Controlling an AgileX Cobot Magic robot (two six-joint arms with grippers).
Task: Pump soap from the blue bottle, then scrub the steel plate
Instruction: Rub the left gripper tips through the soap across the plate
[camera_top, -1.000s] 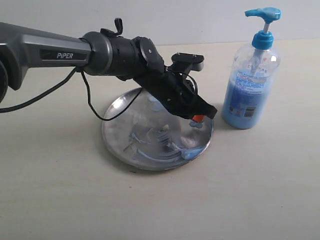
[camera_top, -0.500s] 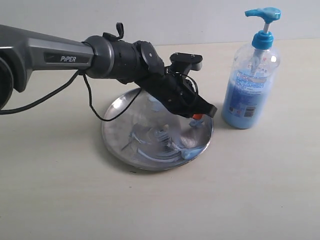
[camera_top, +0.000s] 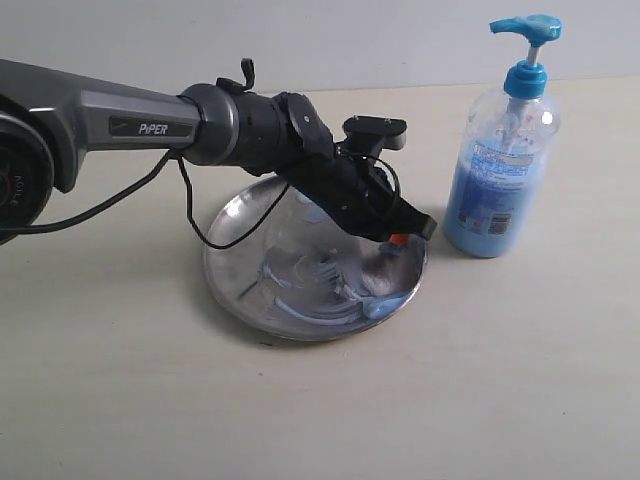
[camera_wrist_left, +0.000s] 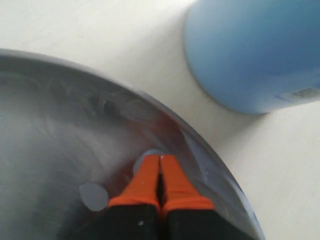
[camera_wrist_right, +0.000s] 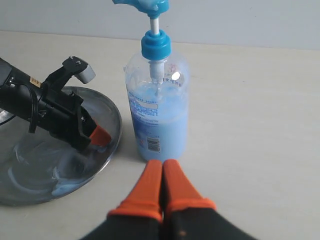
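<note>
The steel plate (camera_top: 250, 262) lies on the table, streaked with pale blue soap (camera_top: 385, 305) near its right rim. My left gripper (camera_top: 397, 240) is shut, its orange tips pressed down inside the plate close to that rim (camera_wrist_left: 160, 159). The wrist view also shows a soap blob (camera_wrist_left: 93, 195) beside the tips. The blue bottle (camera_top: 500, 160) stands upright just right of the plate, pump head up. My right gripper (camera_wrist_right: 162, 162) is shut and empty, held high above the table; it is out of the exterior view.
The left arm (camera_top: 120, 125) and its hanging cable (camera_top: 195, 215) stretch over the plate's left side. The plate and bottle stand on a pale tabletop (camera_top: 500, 380), with a light wall behind.
The left arm has slid a little to the right, with its tips staying at the plate's right rim. Bottle and plate have not moved.
</note>
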